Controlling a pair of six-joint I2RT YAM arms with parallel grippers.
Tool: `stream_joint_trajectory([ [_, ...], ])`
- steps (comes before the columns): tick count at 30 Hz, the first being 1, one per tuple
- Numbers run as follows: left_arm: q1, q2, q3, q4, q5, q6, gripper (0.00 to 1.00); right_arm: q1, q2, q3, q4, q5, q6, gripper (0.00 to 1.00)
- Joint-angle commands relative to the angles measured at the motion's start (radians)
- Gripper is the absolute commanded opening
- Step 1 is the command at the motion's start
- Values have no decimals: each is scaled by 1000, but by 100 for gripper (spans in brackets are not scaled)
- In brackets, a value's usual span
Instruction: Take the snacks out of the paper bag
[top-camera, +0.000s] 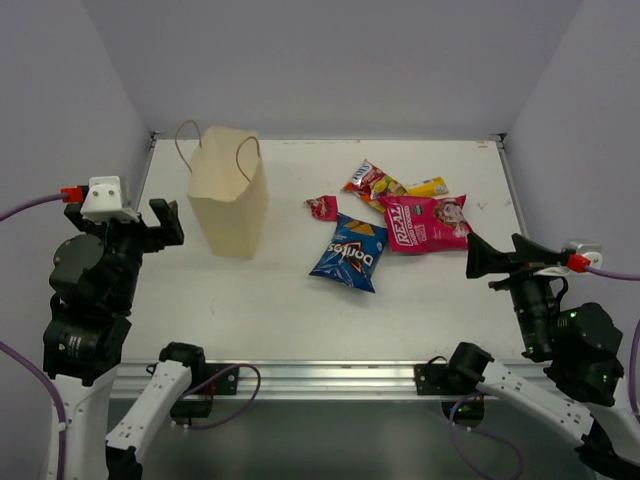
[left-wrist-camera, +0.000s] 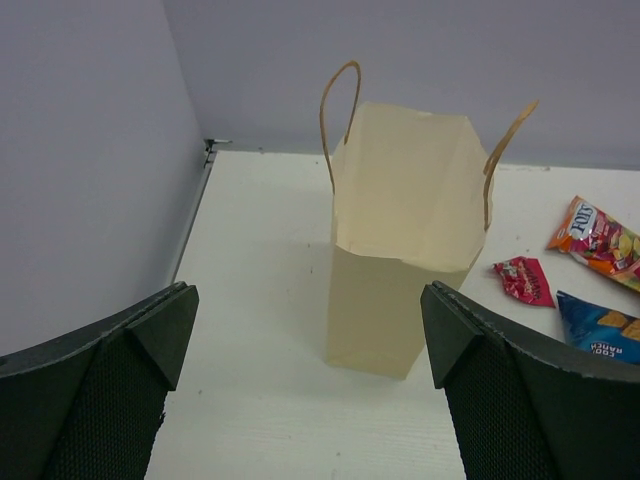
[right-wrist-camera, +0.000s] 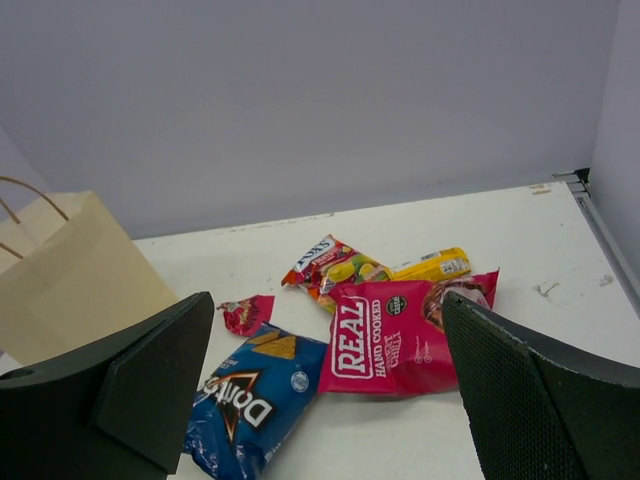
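A cream-tan kraft paper bag (top-camera: 228, 195) is standing upright on the left of the white table (top-camera: 300, 320). To its right, a blue Doritos chip bag (top-camera: 349, 252), pink bag (top-camera: 425, 222), red-yellow candy pouch (top-camera: 372, 182), slim yellow bar (top-camera: 428, 187) and tiny red wrapper (top-camera: 322, 208) are lying clustered. The left hand (top-camera: 165, 225) and right hand (top-camera: 485, 258) are hovering wide open, holding nothing.

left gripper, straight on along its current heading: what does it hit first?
The paper bag. It stands upright just right of dead ahead of the open left gripper. Depth is unclear, but only bare table shows in between.
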Motion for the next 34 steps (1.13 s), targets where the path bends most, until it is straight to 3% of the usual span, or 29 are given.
stream_joint_trajectory([
  [1, -12, 5, -13, 10, -32, 34, 100, -3, -37, -28, 41, 43, -13, 99],
  [16, -15, 14, -47, 48, 3, 24, 100, -3, -145, -67, 34, 89, -56, 99],
  [34, -15, 20, -75, 73, 29, 15, 100, -1, -149, -73, 30, 62, -53, 99],
])
